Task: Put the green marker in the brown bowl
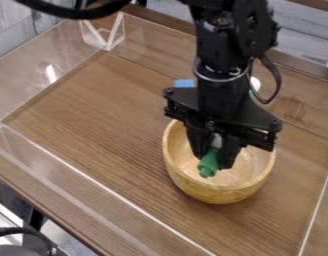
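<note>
The gripper [216, 150] is clamping the green marker [208, 163], its lower end dipping inside the brown bowl [180, 172] directly beneath. The marker is still held tilted, not released.

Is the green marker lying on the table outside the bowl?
No, the green marker hangs from the end effector, its lower end inside the brown bowl.

Lab-type test rig: wood tabletop [87, 110] w/ clear acrylic walls [47, 50], robot arm [227, 45].
</note>
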You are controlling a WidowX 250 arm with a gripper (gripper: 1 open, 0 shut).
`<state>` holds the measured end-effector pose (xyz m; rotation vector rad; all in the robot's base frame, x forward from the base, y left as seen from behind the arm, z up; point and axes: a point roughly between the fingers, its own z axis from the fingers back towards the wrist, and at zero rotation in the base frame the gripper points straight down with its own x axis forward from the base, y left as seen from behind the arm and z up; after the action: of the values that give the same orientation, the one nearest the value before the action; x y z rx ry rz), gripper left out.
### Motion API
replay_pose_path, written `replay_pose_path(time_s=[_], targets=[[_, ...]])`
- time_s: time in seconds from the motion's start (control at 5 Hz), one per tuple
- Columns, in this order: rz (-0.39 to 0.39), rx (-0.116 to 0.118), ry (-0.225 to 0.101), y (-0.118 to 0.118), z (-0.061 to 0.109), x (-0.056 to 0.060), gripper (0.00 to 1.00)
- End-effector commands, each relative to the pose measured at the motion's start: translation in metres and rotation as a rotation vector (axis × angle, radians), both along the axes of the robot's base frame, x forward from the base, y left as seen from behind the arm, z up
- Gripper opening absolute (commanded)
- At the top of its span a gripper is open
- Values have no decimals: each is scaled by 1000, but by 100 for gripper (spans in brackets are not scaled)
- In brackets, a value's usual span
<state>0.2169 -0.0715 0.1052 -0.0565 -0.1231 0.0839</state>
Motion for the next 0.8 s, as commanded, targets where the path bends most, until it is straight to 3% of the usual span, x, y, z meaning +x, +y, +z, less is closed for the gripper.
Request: replay_pose_path(time_s=[0.0, 0.6], targets=[[12, -12, -33, 1, 5, 7, 0], [18, -18, -42, 2, 0, 9, 0]])
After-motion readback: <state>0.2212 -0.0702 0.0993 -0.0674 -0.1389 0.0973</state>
